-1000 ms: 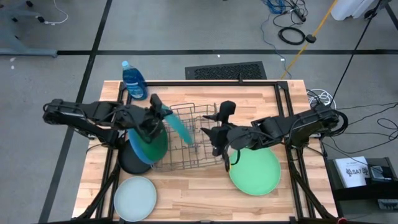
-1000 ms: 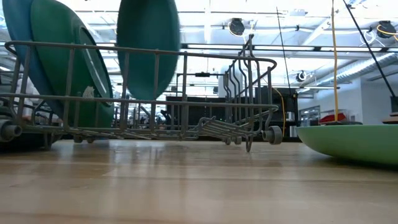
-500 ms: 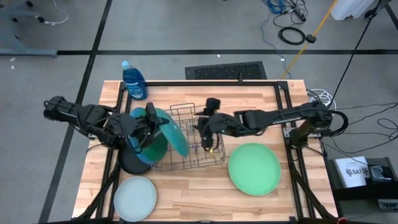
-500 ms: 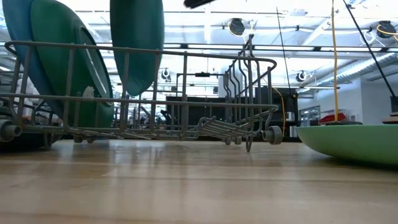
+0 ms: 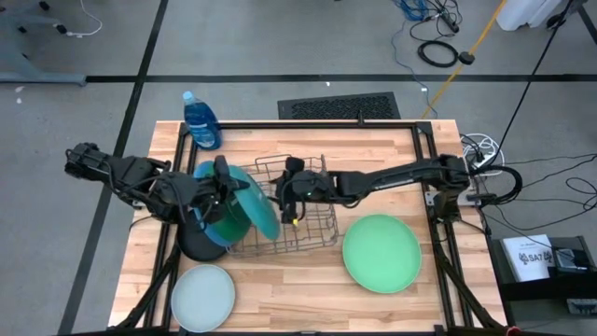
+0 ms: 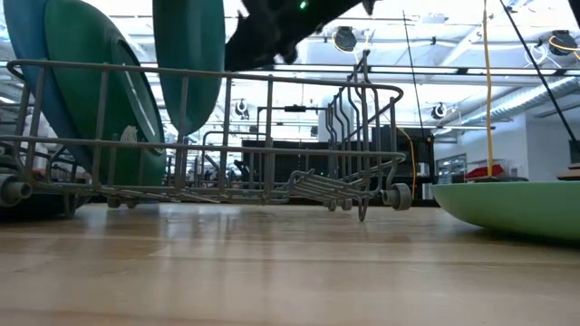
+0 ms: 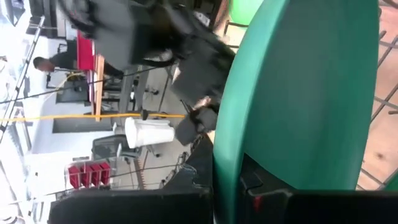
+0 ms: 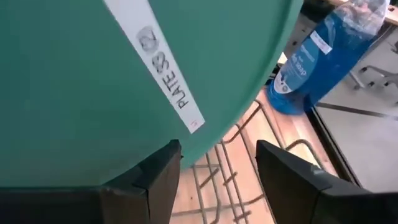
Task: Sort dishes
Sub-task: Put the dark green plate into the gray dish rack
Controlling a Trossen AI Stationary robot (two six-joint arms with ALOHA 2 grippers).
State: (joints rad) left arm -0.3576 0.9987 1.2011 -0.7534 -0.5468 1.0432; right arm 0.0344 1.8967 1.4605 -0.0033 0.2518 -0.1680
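My left gripper is shut on a teal-green plate, held nearly upright over the left part of the grey wire rack. My right gripper reaches over the rack from the right. It is open, its fingers right by the labelled face of the plate; I cannot tell if they touch. A large blue plate and a green plate lean at the rack's left end. A light green plate, a pale plate and a black plate lie flat on the table. My left gripper pinches the teal-green plate's rim between its two fingers, coming from the table's left. The plate stands on edge, slightly tilted. Its lower edge hangs below the rack's top rail, clear of the rack's floor.
A blue soap bottle stands at the far left of the table. The rack's cutlery section rises at its right end. The black frame rails run along the table's far and side edges.
My right gripper has travelled from beside the light green plate toward the table's left, over the rack, up to the held plate. My left gripper has drawn the teal-green plate a little toward the table's near edge, still on edge over the rack.
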